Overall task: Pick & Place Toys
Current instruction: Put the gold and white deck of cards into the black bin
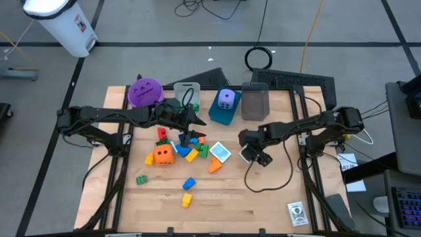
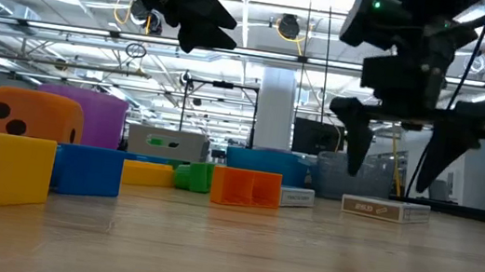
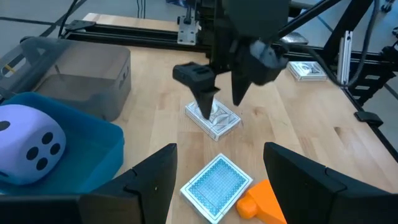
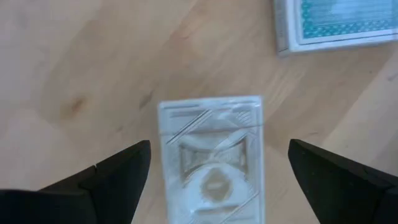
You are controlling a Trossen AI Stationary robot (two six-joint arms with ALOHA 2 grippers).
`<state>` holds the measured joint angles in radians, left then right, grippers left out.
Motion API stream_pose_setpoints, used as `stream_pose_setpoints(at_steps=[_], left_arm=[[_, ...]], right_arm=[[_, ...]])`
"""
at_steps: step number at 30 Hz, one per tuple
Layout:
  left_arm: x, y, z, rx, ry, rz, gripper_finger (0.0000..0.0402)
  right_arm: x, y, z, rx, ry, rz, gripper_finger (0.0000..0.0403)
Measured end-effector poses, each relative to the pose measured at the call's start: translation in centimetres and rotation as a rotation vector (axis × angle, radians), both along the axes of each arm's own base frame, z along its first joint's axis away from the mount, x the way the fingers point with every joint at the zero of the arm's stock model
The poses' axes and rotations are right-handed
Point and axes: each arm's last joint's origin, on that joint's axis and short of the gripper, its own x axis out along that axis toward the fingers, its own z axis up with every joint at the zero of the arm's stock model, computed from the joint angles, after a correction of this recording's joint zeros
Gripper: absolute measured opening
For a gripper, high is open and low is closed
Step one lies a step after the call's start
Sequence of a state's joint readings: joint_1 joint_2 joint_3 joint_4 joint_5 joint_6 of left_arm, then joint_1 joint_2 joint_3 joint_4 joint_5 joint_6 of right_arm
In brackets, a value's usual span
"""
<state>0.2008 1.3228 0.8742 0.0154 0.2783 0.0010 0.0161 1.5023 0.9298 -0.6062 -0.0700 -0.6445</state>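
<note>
The right end effector (image 1: pixel 256 157) hangs over the right half of the tabletop (image 1: pixel 263 204), fingers spread wide with nothing between them, directly above a small flat white-grey printed box (image 4: pixel 211 158). In the right wrist view the box lies flat on the wood, centred in the gap between the two dark fingers and touching neither. The low view shows the fingertips clear of the surface, so the box is not yet gripped.

The box looks light and stiff, like thin card or plastic with a smooth, probably slippery printed face. It sits low on the tabletop, so little of its side is on offer; the fingers would likely have to come down almost to the wood and close across its two long edges, near the middle of its length, so that it does not swivel or squirt out. A hard squeeze could dent it if it is hollow.

A second flat box with a teal patterned face (image 3: pixel 216 185) lies close by, nearer the toy pile, and should handle the same way.

The left end effector (image 1: pixel 195 122) is held above the pile of bricks (image 1: pixel 191 150) near the middle of the tabletop, fingers parted and empty. An orange dotted die (image 1: pixel 164 154) sits at the pile's left side, and a purple die (image 1: pixel 225 99) rests in the blue bin (image 1: pixel 220 116) toward the far edge.
</note>
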Motion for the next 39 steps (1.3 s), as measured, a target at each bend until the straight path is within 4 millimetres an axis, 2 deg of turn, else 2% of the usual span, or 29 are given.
stream_pose_setpoints(at_steps=[6,17,24,35,39], left_arm=[[0.0,0.0,0.0,-0.007,0.000,-0.007,0.0243],[-0.1,-0.1,-0.1,-0.014,0.014,-0.008,0.0243],[-0.1,-0.1,-0.1,-0.010,0.013,-0.010,0.0243],[-0.1,-0.1,-0.1,-0.011,0.011,-0.009,0.0243],[-0.1,-0.1,-0.1,-0.010,0.011,-0.009,0.0243]], right_arm=[[0.3,-0.1,-0.7,-0.022,0.017,-0.003,0.0373],[0.5,-0.1,-0.9,-0.027,0.003,0.013,0.0373],[-0.5,-0.1,-2.4,-0.029,0.023,0.014,0.0373],[-0.7,-0.2,-3.2,-0.027,-0.005,0.012,0.0372],[-0.7,-0.2,-3.2,-0.023,-0.004,0.013,0.0356]])
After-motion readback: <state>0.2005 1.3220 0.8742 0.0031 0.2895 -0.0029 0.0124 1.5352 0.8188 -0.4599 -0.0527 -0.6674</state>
